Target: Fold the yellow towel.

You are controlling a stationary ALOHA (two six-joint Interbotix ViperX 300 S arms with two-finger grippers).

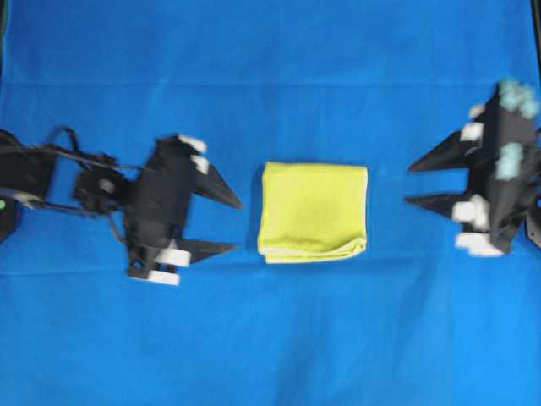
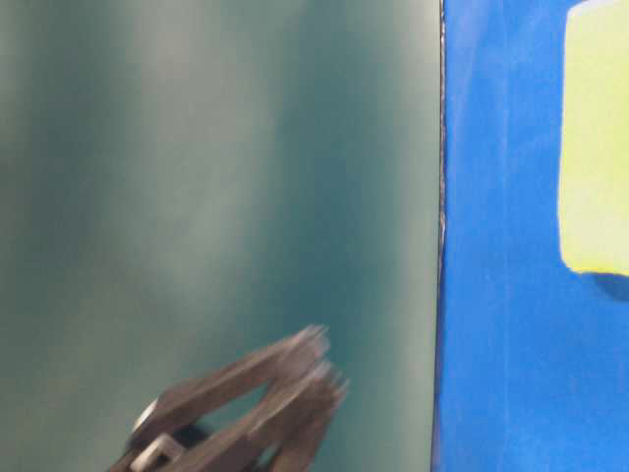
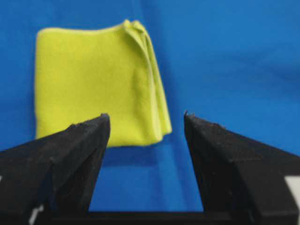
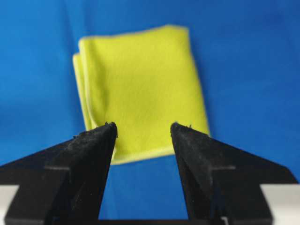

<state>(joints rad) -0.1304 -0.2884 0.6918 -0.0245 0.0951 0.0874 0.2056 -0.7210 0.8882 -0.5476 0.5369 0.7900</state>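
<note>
Left claw (image 1: pixel 239 226) wide, empty, left of towel, clear of it. Right claw (image 1: pixel 408 184) wide, empty, right of towel, well apart. Yellow towel (image 1: pixel 314 211) folded into a compact rectangle, layered edges along near side, flat on blue cloth (image 1: pixel 270 76) covering desk, midway between claws.

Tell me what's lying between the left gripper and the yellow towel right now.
Only bare blue cloth. The overhead view shows that between the open left gripper and the folded yellow towel.
</note>
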